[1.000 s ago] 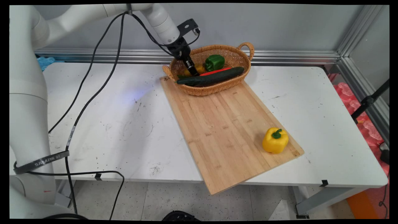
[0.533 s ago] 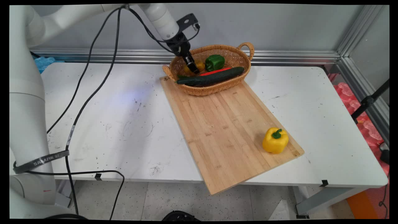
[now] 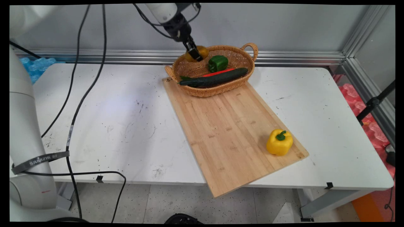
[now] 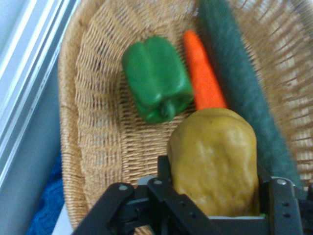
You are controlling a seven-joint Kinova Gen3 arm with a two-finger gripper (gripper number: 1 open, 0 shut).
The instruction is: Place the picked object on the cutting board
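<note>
**A:** Where does the arm stand?

**B:** The white arm (image 3: 22, 126) rises along the left edge of the main view, a grey band round its lower link. Its upper part leaves the picture at the top, and the wrist (image 3: 161, 11) comes back in at top centre, slanting down and to the right. Black cables (image 3: 74, 104) hang from it in long loops.

**A:** And the gripper?

**B:** The gripper (image 3: 194, 53) hangs raised, its black fingers pointing down and rightward. In the hand view the gripper (image 4: 215, 196) has its linkage rising from the bottom edge, the jaws clamped on either side of a yellowish-brown potato (image 4: 215, 159).
</note>
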